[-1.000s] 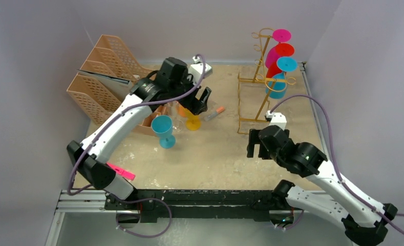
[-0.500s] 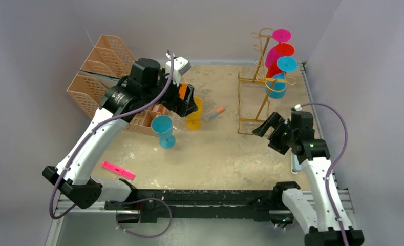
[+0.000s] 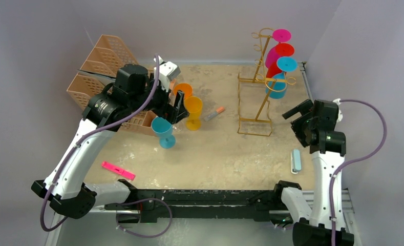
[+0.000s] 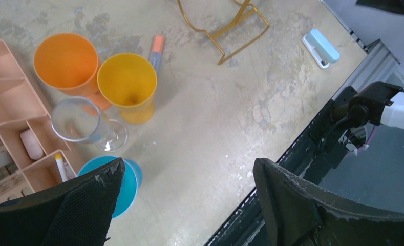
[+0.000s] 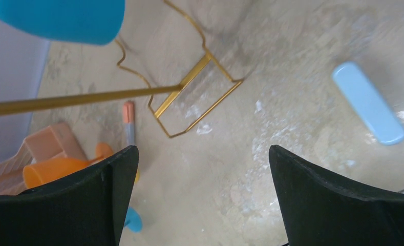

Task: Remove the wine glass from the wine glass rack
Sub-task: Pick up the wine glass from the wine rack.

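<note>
Right fingers [image 5: 87,205] apart, empty, near the rack [image 3: 264,101]; left fingers [image 4: 61,210] apart too. Blue wine glass [image 3: 278,87] hangs low on it. Risk: a snagged foot could tip the light rack.

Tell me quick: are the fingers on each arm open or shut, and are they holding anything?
Left gripper: open, holding nothing.
Right gripper: open, holding nothing.

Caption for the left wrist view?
Open left gripper near orange glass, yellow glass, clear glass, blue glass; rack base beyond.
</note>
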